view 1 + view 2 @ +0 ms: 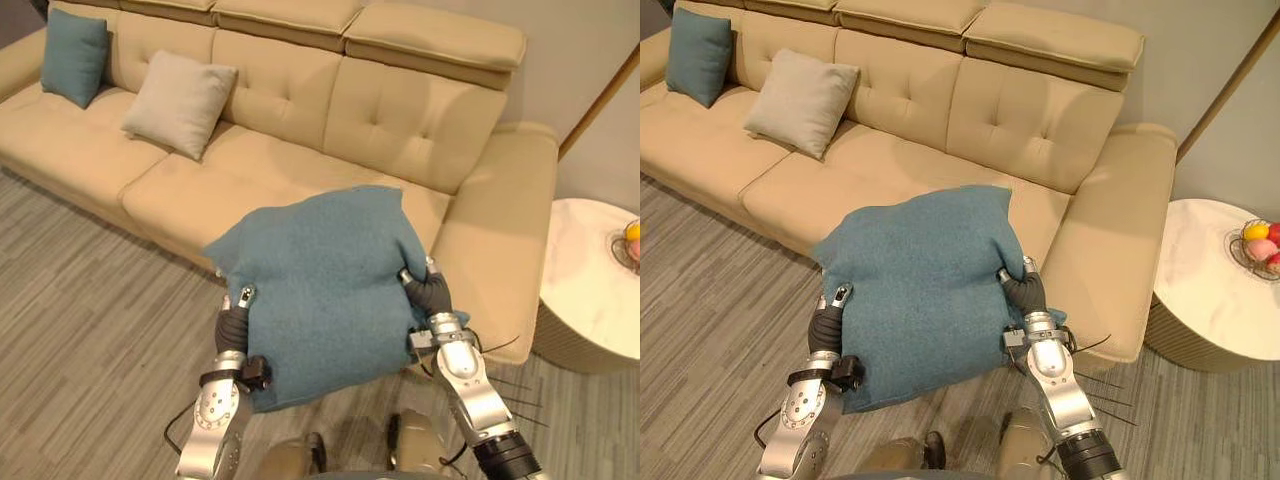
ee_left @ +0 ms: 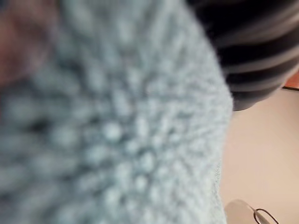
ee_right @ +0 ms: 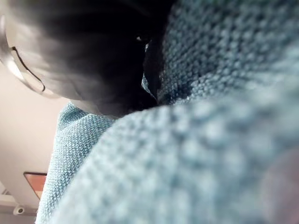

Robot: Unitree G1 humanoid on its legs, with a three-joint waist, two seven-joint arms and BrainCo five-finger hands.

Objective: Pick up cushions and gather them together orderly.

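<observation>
Three cushions: held teal cushion (image 1: 320, 290), far teal cushion (image 1: 73, 55), beige cushion (image 1: 180, 100).

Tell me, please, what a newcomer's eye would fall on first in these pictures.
A big teal cushion, gripped at its sides by the left hand and right hand, hangs before a beige sofa. A small teal cushion and a beige cushion lean at the sofa's far left.

There are no words, numbers or signs to read here. The blue cushion (image 1: 320, 290) has none on it. The sofa (image 1: 400, 110) has none, and the round table (image 1: 590, 270) has none.
</observation>
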